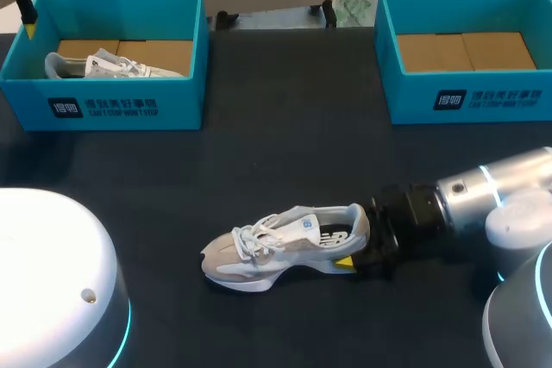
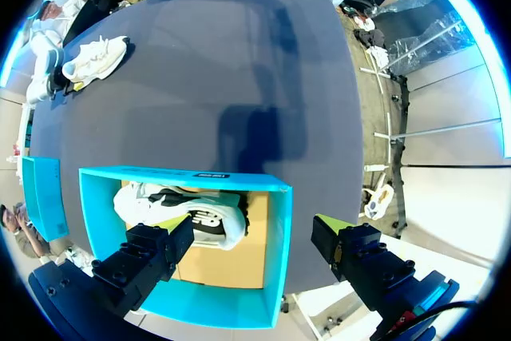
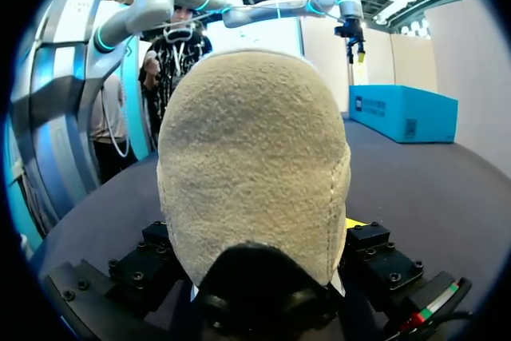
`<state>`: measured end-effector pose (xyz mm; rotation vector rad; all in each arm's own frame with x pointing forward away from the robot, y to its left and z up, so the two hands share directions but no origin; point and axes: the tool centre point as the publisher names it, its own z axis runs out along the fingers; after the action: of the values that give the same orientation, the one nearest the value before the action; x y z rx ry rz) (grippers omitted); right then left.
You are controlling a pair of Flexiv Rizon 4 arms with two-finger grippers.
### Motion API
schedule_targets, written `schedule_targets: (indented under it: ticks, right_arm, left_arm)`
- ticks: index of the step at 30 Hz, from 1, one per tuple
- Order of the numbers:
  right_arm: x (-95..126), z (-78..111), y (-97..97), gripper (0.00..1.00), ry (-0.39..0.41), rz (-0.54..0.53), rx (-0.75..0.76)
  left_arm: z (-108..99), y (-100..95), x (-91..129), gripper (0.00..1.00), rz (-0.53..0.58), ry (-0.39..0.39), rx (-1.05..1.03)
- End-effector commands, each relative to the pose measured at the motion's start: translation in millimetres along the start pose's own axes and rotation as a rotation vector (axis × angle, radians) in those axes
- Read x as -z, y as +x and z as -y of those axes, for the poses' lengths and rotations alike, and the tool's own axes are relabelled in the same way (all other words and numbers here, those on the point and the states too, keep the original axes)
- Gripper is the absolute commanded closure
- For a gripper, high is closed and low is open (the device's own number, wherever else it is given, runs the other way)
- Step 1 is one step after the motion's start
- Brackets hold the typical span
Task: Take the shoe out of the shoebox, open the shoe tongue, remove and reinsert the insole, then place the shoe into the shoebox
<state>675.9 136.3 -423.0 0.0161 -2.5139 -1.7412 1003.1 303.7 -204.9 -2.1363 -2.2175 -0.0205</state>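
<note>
A grey and white sneaker (image 1: pixel 285 246) stands on its sole in the middle of the dark table, toe toward my left. My right gripper (image 1: pixel 358 247) is at its heel, open. In the right wrist view the beige heel (image 3: pixel 255 165) fills the space between its fingers; one yellow tip (image 3: pixel 356 224) shows beside it. A second sneaker (image 1: pixel 103 65) lies in the teal shoebox (image 1: pixel 129 101) at the back left. My left gripper (image 1: pixel 28 15) hangs open above that box (image 2: pixel 275 237), one finger over the sneaker (image 2: pixel 184 209) inside, the other past the box wall.
A second teal shoebox (image 1: pixel 466 96) stands at the back right with only its cardboard floor showing. Dark tabletop lies between the two boxes and the sneaker. The white bases of my arms fill the near corners.
</note>
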Motion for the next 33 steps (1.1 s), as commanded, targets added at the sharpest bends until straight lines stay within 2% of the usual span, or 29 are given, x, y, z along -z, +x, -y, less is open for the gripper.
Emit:
schedule_targets:
  ticks: [1,7,19,33]
  right_arm:
    - [1.8,-0.2,3.9,1.0,0.007,0.036,0.006]
    - [11.1,-2.5,-0.2,1.0,0.036,0.063,0.018]
    - [28.1,5.9,-14.1,1.0,0.053,0.097,-0.01]
    - [29.7,3.7,-14.4,1.0,0.052,0.111,0.0]
  left_arm:
    - [0.5,0.2,-0.2,0.0,-0.001,-0.002,-0.001]
    - [0.5,0.2,-0.2,0.0,-0.001,-0.002,-0.001]
    - [0.5,0.2,-0.2,0.0,-0.001,-0.002,-0.001]
    - [0.5,0.2,-0.2,0.0,-0.001,-0.002,-0.001]
